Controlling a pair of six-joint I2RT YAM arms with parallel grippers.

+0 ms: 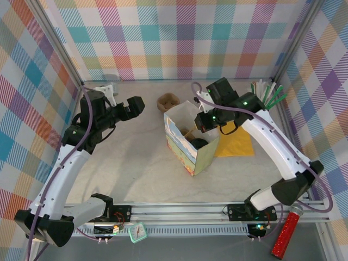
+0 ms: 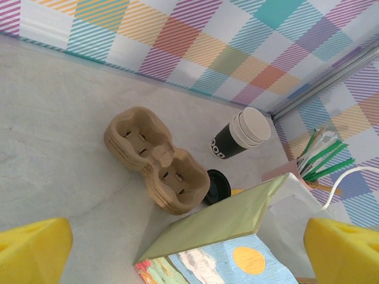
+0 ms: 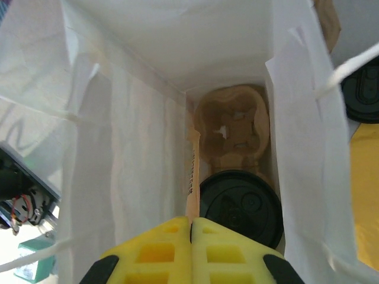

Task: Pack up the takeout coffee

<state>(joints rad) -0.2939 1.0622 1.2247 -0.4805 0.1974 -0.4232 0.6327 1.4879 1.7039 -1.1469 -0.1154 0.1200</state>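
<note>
Takeout coffee [image 3: 240, 207]: upright at the bottom of the paper bag [image 1: 182, 147], lid facing up, seated in the near pocket of a cup tray [image 3: 231, 124] that lies in the bag with it; the tray's far pocket is empty.
Left hand [image 1: 135, 106]: fingers spread wide, holding nothing, raised over the worktop [image 1: 130, 163] to the left of the bag and well apart from the coffee.
Spare cup tray [image 2: 157, 160]: empty, on the worktop behind the bag, with a loose black lid [image 2: 219, 186] just beside it and a stack of lidless cups [image 2: 240, 135] beyond.
Bag: stands open-mouthed in the middle of the worktop, between the two arms.
Right hand [image 3: 190, 236]: fingers pressed together, gripping a thin wooden stirrer, pointing down into the bag's mouth.
Key relation: the coffee lies almost straight below the right hand, a little ahead of the fingertips, with its upright axis in line with the bag's depth. The hand looks clear of the lid.
Nearer arm: the right, by far; the left would have to cross the bag's rim.
Judgement: the coffee looks packed, so the next move is likely a release of the stirrer into the bag, then a straight lift of the right hand without catching the bag's thin walls.
</note>
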